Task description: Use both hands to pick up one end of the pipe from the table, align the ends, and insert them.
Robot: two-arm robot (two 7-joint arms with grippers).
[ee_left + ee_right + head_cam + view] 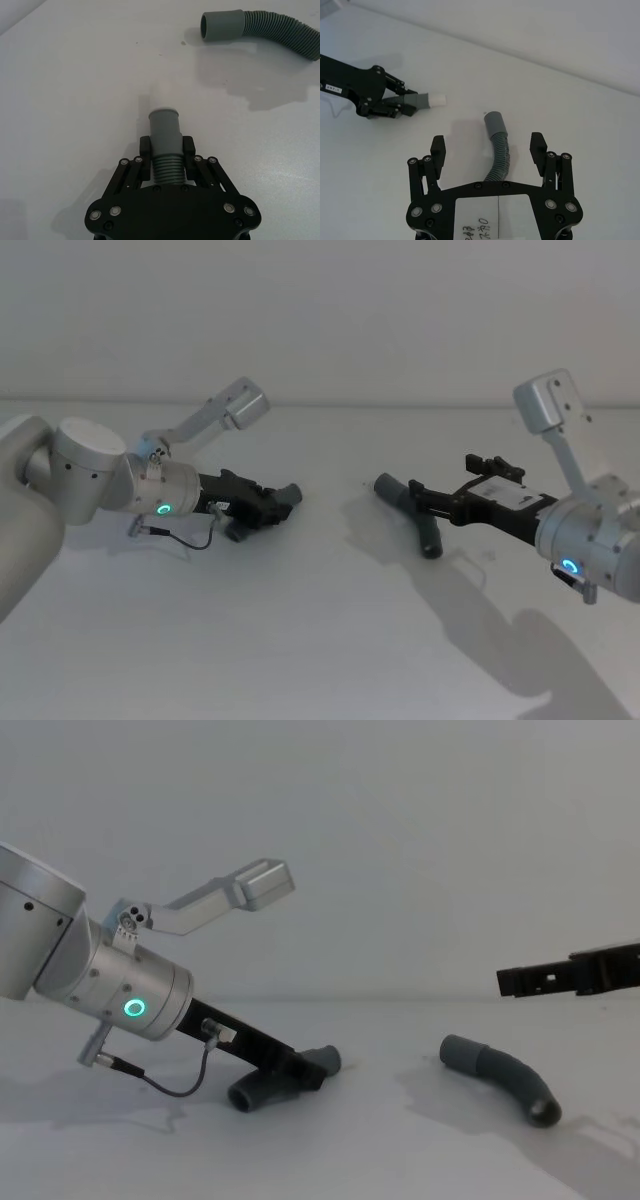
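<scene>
The left hose piece (pixel 165 131) sits clamped in the left gripper (pixel 166 150), whose fingers (pixel 145 150) close on it where the ribs meet the left cuff (pixel 165 122). A whitish patch of light lies ahead on the table (pixel 320 650). In the chest view this piece (pixel 262 1093) tilts, cuff end raised and dark ribbed mouth low; whether the mouth touches the table cannot be told.

The right hose piece (pixel 505 1085) lies flat on the table to the right. Its right cuff (pixel 495 122) points toward the left gripper, and its open mouth shows in the left wrist view (pixel 220 25). The right gripper (pixel 488 144) hovers over it with fingers (pixel 438 147) spread wide, the ribbed bend lying between them from the wrist. The chest view shows that gripper (pixel 512 982) above and clear of the hose.

A bare stretch of table separates the two cuffs. A thin black cable (pixel 175 1085) loops under the left wrist. The far ribbed end of the right piece is hidden behind the gripper body in the right wrist view.
</scene>
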